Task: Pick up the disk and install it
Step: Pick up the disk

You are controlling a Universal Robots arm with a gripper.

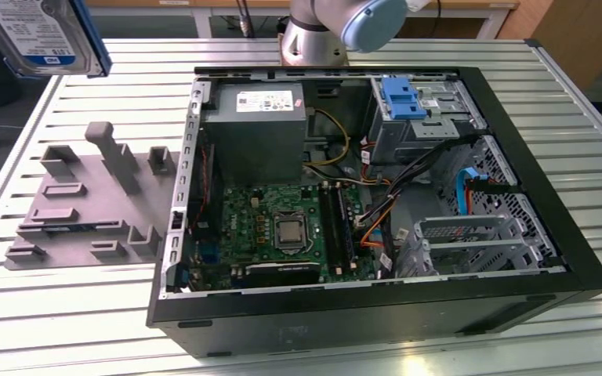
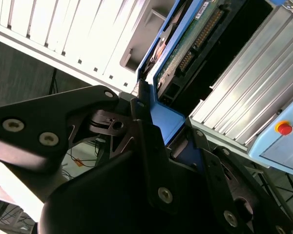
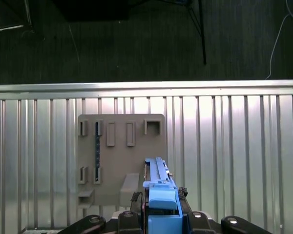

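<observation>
Disk (image 1: 41,31), exterior view: held aloft; stiff, dense and knock-sensitive, I'd judge. Second wrist view: end effector (image 2: 168,124) closed on its blue-framed side edges, a sensible hold. First wrist view: it juts ahead of the end effector, grey fixture (image 3: 122,146) beneath.

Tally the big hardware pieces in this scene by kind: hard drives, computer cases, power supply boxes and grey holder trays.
Hard drives: 1, the disk, held up off the table, clamped in the end effector
Open computer case: 1
Grey power supply box inside the case: 1
Grey holder tray beside the case: 1
Total: 4
</observation>
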